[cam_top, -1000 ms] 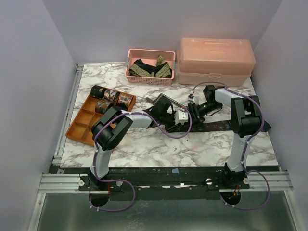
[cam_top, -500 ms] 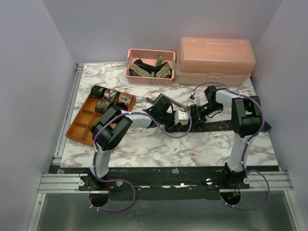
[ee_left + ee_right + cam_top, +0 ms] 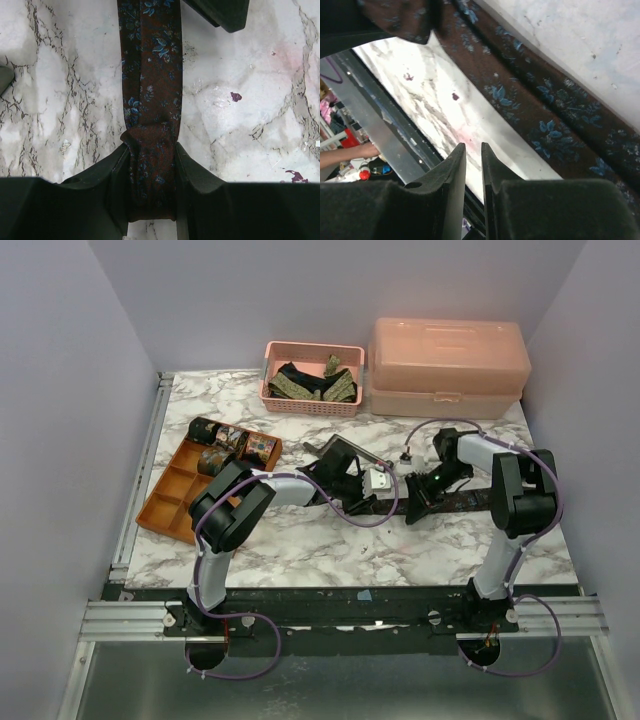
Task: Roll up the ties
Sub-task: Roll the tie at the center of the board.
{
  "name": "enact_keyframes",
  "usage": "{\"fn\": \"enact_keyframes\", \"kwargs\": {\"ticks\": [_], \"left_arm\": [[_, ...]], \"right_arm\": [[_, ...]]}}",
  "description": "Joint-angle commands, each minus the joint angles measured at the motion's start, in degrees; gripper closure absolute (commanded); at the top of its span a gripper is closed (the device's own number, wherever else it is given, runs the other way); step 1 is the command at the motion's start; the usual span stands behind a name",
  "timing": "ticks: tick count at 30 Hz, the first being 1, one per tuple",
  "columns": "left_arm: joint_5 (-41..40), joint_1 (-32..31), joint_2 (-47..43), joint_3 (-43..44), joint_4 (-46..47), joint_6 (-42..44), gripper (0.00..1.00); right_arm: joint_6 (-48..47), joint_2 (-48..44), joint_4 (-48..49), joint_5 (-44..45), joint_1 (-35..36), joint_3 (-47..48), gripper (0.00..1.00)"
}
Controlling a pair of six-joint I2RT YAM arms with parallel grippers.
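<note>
Left gripper (image 3: 150, 167) clenched on the folded end of the dark brown tie (image 3: 150, 60). Right gripper (image 3: 473, 170) pinched together, holding nothing, beside the strip. White grey-veined marble table (image 3: 260, 100); lilac walls (image 3: 60, 390). Tie lies flat, blue-flowered.

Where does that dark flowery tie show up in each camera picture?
Top external: tie lies flat, centre-right.
Left wrist: tie at centre, pinched in the left gripper.
Right wrist: tie is a diagonal band, top-left to lower-right.
Shared landmark: white marble tabletop.
</note>
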Motion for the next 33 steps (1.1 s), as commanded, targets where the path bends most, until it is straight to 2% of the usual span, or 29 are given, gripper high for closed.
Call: {"fn": "enact_keyframes", "kwargs": {"ticks": [1, 8, 17, 24, 33], "left_arm": [[-5.4, 0.6, 3.4, -2.7, -12.3, -0.3, 0.85], [-5.4, 0.6, 3.7, -2.2, -12.9, -0.2, 0.85], [-5.4, 0.6, 3.3, -2.6, -12.9, -0.1, 0.85], [-5.5, 0.6, 3.3, -2.6, -12.8, -0.3, 0.84], [-5.4, 0.6, 3.3, -2.7, -12.9, -0.5, 0.83]], "right_arm": [[4.6, -0.5, 8.0, 5.3, 1.5, -2.3, 0.79], [11.9, -0.3, 15.5, 7.1, 1.6, -1.6, 0.8], [13.6, -0.8, 14.0, 4.2, 1.6, 2.5, 0.79], [10.9, 0.0, 6.6, -8.9, 1.9, 5.4, 0.6], [19.8, 4.7, 12.9, -13.4, 5.6, 4.0, 0.56]]}}
